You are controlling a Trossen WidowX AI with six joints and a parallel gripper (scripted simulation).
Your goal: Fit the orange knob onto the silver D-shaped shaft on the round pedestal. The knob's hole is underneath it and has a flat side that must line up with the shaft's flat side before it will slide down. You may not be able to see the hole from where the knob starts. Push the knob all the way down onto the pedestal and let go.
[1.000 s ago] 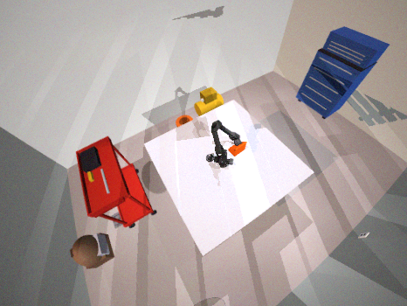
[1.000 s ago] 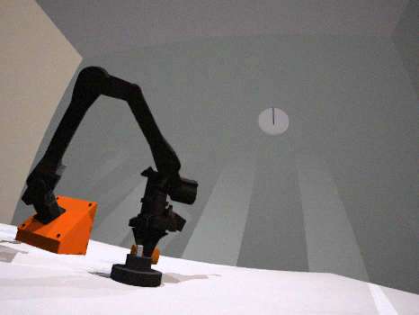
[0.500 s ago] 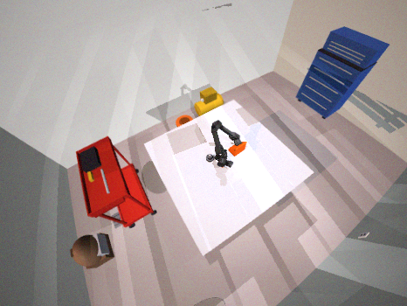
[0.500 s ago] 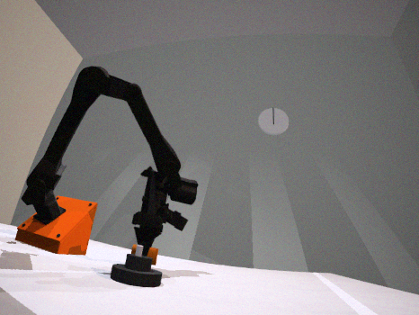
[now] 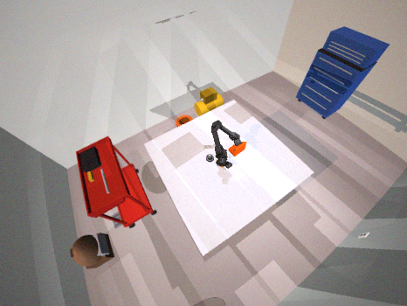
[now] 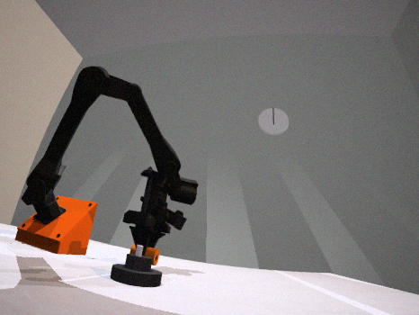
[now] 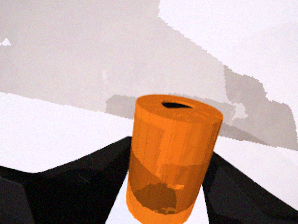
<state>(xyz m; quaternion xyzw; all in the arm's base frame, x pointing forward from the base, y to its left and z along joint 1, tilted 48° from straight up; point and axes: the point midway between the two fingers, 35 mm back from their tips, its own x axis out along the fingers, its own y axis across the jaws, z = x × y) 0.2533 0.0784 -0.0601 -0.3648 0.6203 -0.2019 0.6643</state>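
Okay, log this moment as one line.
orange knob: held in fingers | shaft: bare | knob hole: visible | seating: not done

knob [image 6: 154,256] [image 7: 172,150] in gripper [image 5: 223,164] [image 6: 146,253] [image 7: 168,149] | exterior view: pedestal [image 5: 210,159] [image 6: 136,275] before knob | shaft [image 6: 139,250] on pedestal | pedestal on table [image 5: 210,210] [image 6: 270,288] [image 7: 50,127]

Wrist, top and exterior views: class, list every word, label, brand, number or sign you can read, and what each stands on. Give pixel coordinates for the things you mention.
None can be read in any view.
The orange knob [image 6: 155,256] [image 7: 170,150] shows no lettering.
The blue cabinet [image 5: 334,80] shows pale strips, no readable text.
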